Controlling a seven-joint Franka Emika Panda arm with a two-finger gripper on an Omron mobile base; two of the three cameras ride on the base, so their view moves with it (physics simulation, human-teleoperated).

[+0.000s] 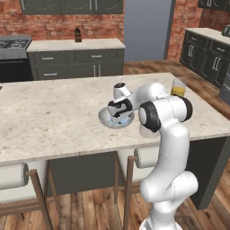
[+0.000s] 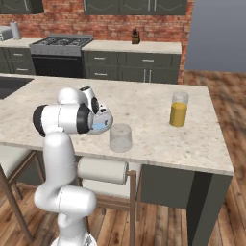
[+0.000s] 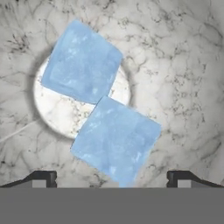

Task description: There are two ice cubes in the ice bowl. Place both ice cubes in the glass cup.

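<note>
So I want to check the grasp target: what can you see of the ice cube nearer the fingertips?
The nearer ice cube is a pale-blue, translucent, mottled block with a square top face, turned diamond-wise. It lies in the ice bowl, one corner meeting the other ice cube. The open gripper hovers above it, fingertips wide apart, not touching it.

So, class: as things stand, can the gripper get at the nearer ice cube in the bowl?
Probably yes: the gripper is open just above the nearer ice cube, nothing between; the other cube touches only its corner.

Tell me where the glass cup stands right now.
The glass cup stands empty near the front edge of the island counter, just right of the ice bowl in the right base view, left of the juice glass.
</note>
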